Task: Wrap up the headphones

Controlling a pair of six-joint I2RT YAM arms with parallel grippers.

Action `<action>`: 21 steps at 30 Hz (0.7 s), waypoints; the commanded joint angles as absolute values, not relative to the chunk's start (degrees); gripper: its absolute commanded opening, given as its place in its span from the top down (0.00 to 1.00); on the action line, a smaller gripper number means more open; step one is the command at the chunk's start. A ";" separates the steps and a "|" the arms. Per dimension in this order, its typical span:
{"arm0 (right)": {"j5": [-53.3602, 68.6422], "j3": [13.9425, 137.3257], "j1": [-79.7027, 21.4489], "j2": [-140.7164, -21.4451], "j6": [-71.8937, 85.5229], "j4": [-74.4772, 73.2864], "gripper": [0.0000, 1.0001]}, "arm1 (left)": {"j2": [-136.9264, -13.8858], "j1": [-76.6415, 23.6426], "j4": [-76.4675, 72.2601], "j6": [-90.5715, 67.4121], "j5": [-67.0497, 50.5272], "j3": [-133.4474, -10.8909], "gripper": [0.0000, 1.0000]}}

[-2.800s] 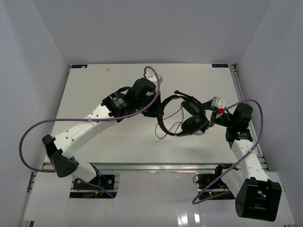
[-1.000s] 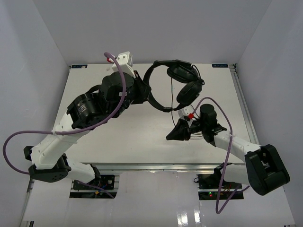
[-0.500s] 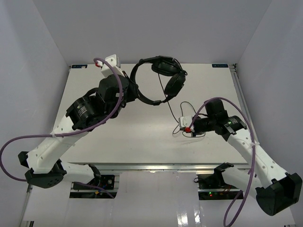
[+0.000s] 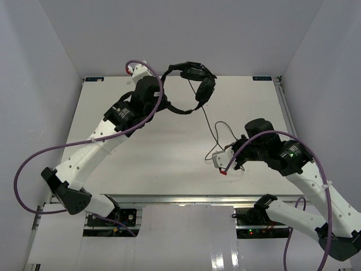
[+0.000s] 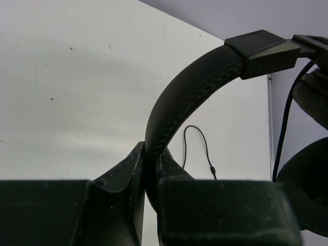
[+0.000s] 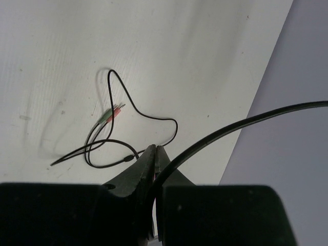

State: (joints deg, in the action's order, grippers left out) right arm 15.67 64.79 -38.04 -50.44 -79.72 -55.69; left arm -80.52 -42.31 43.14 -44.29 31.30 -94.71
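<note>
The black headphones (image 4: 192,84) hang in the air over the table's back edge, cups (image 4: 204,90) to the right. My left gripper (image 4: 161,97) is shut on the arched headband (image 5: 195,87), which runs up from between its fingers (image 5: 150,154). The thin dark cord (image 4: 213,130) drops from the cups to my right gripper (image 4: 221,164), well above the table's front right. In the right wrist view that gripper (image 6: 155,149) is shut with the cord (image 6: 230,130) running out from between its jaws. Loose cord loops and the green and pink plugs (image 6: 113,114) lie on the table.
The white table (image 4: 141,158) is walled in by pale panels at the back and sides. Purple robot cables (image 4: 34,164) arc beside the left arm and over the right arm (image 4: 304,164). A slack loop of cord (image 5: 197,136) lies on the table below the headband.
The left gripper has carried the headphones left and toward the back edge. The right gripper has drawn toward the front edge with the cord, which now stretches longer between the two.
</note>
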 commanded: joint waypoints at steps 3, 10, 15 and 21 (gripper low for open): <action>3.15 64.70 -46.36 -53.53 -74.78 -54.12 0.92 | -81.98 -41.48 37.55 -47.35 26.44 -99.45 1.00; 1.85 66.77 -48.67 -57.10 -74.62 -52.91 0.92 | -80.78 -41.06 36.23 -48.07 25.92 -96.37 1.00; 1.58 67.79 -49.71 -58.36 -74.91 -52.68 0.92 | -81.21 -39.99 35.51 -47.76 25.37 -94.49 1.00; 0.48 71.60 -50.47 -59.65 -75.17 -52.28 0.92 | -83.51 -39.38 34.78 -46.38 26.12 -92.40 1.00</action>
